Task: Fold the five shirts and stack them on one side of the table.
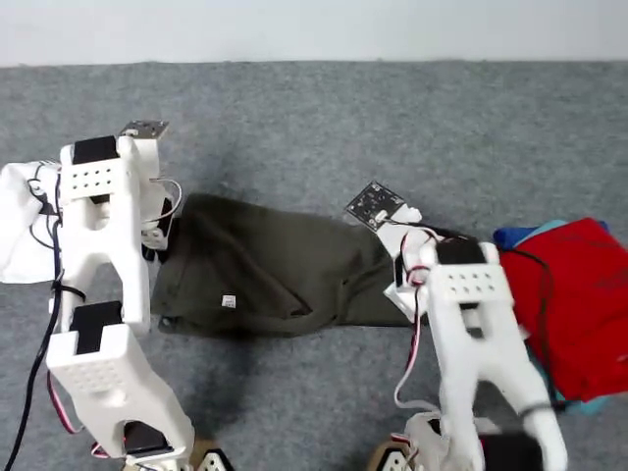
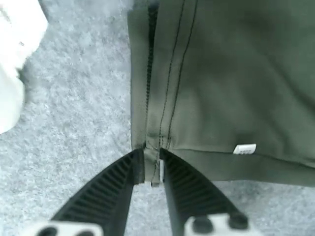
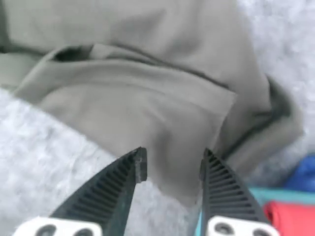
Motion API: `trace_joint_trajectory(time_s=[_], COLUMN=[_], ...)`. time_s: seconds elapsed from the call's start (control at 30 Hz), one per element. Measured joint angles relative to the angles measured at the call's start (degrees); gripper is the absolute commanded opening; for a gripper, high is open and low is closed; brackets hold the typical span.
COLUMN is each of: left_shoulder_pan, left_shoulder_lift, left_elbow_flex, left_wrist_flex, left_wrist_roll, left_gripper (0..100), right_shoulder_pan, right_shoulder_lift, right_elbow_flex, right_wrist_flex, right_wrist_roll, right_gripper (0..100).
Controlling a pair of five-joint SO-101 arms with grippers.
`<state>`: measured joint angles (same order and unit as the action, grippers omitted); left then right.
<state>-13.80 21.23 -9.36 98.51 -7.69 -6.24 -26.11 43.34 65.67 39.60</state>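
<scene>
Both ends of this limp shirt need gripping, we judge: left hand hovers over its hem corner, right hand is part open.

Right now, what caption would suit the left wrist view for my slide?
Left hand nearly shut above the stitched corner of the olive shirt, grey table beneath, white cloth nearby.

From here I see the table covered in a grey, fuzzy mat, and a pale wall along its far edge.
</scene>
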Motion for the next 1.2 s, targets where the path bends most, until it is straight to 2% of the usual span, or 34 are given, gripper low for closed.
trace_joint_trajectory(time_s=[0.13,0.27,0.67,0.73,0.87,1.2], left_shoulder_pan=[0.00,-0.44,-0.97,-1.14,-0.88,2.99], left_shoulder_lift=[0.18,5.80,27.34,29.63,31.65,32.53], left_elbow_flex=[0.79,-0.53,-18.81,-20.66,-22.15,-22.24], left_wrist_flex=[-0.44,-0.44,1.49,1.49,1.58,1.58], left_wrist_roll=[0.00,0.18,0.26,0.26,0.26,0.44], left_gripper=[15,15,15,13,1,1], right_shoulder_pan=[-0.09,-0.18,-0.18,-0.18,-0.18,0.53], right_shoulder_lift=[-8.26,-13.63,-18.11,-18.11,-18.11,-18.11], right_elbow_flex=[0.26,3.87,7.82,7.82,7.82,7.56], right_wrist_flex=[4.57,5.36,5.36,5.36,5.36,5.36], right_wrist_roll=[0.00,0.00,0.00,0.00,0.00,-1.23], right_gripper=[18.4,18.4,18.4,18.4,18.4,18.3])
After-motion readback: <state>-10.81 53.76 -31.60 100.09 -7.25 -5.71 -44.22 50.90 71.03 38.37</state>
